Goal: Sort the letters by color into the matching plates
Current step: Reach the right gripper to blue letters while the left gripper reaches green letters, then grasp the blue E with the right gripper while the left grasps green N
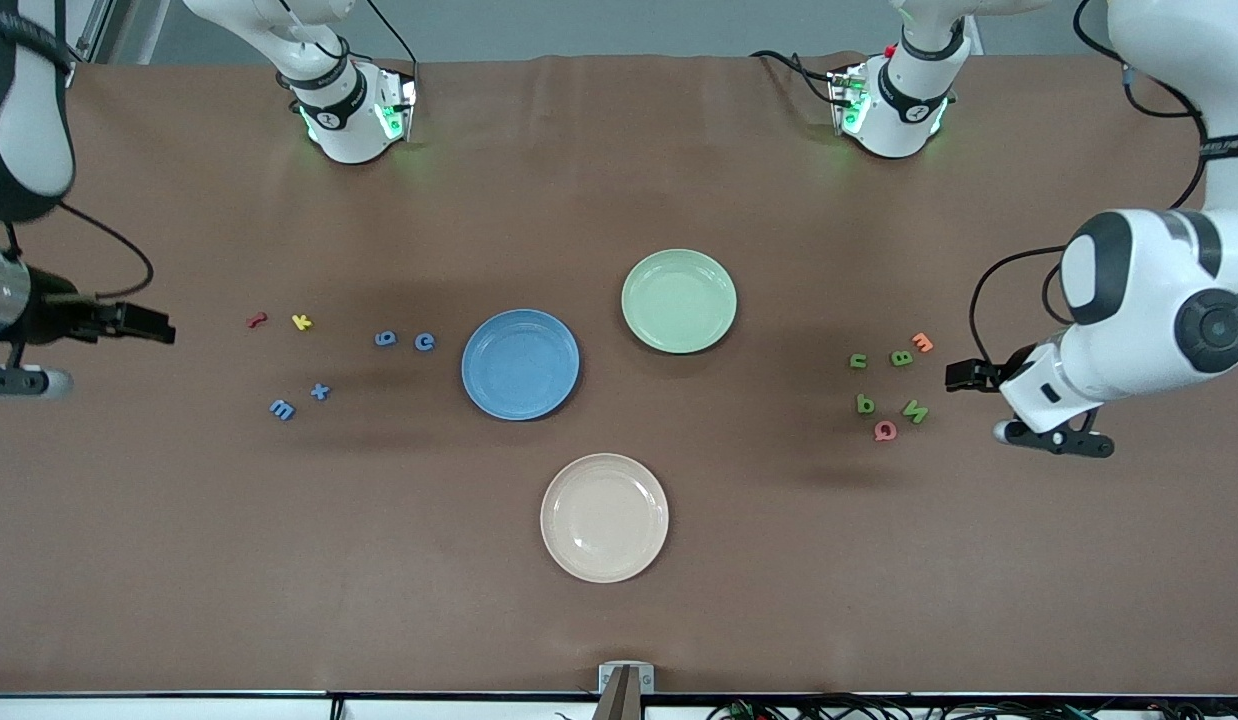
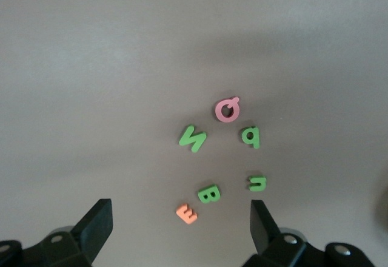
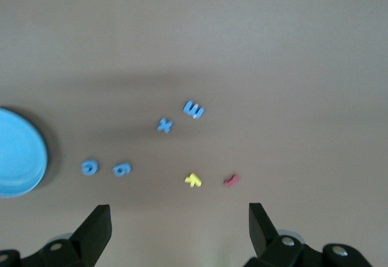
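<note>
Gaping wide, both grippers' jaws hold nothing above the letters (image 2: 193,138).

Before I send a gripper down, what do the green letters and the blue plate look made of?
The green letters look like soft foam: thick, flat-cut shapes with a matte face and no shine, though hard plastic cannot be ruled out. The blue plate looks like glazed ceramic or smooth plastic: an even colour with a faint sheen on its rim. Which of the two is unclear.

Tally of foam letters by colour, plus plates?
Blue letters: 4
Green letters: 4
Red letter: 1
Yellow letter: 1
Orange letter: 1
Pink letter: 1
Plates: 3 (blue, green, cream)
Total: 15
</note>
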Tool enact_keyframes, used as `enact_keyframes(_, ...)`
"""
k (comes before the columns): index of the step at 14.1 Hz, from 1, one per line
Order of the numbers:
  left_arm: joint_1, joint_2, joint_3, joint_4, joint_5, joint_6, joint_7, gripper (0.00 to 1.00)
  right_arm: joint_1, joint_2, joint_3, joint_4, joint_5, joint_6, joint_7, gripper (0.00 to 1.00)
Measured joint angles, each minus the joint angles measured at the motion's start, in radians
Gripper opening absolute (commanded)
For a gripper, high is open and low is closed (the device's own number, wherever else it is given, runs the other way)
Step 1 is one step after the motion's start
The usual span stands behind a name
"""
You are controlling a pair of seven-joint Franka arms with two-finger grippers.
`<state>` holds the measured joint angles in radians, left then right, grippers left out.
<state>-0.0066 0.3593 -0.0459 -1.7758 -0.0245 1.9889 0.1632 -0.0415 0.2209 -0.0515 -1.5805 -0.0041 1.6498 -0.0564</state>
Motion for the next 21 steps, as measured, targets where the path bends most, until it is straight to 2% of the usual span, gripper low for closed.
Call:
enact_keyframes(3, 0.000, 0.025, -0.002, -0.054, 0.037, 0.088, 0.042, 1.00, -0.012, 0.037, 0.000, -0.072, 0.000, 0.136, -0.001, 1.00)
enact_keyframes(7, -0.003, 0.029, -0.008, -0.182, 0.074, 0.274, 0.048, 1.00, -0.012, 0.063, 0.004, -0.312, 0.000, 0.485, -0.018, 1.00)
enact_keyframes(9, -0.002, 0.035, -0.009, -0.229, 0.093, 0.329, 0.048, 0.98, -0.012, 0.095, 0.005, -0.384, 0.000, 0.603, -0.080, 1.00)
enact_keyframes(15, -0.001, 0.086, -0.009, -0.271, 0.104, 0.389, 0.050, 0.87, -0.012, 0.177, 0.005, -0.473, 0.000, 0.794, -0.192, 1.00)
enact_keyframes(21, -0.001, 0.135, -0.009, -0.272, 0.105, 0.477, 0.098, 0.72, -0.012, 0.224, 0.006, -0.482, 0.002, 0.836, -0.233, 0.95)
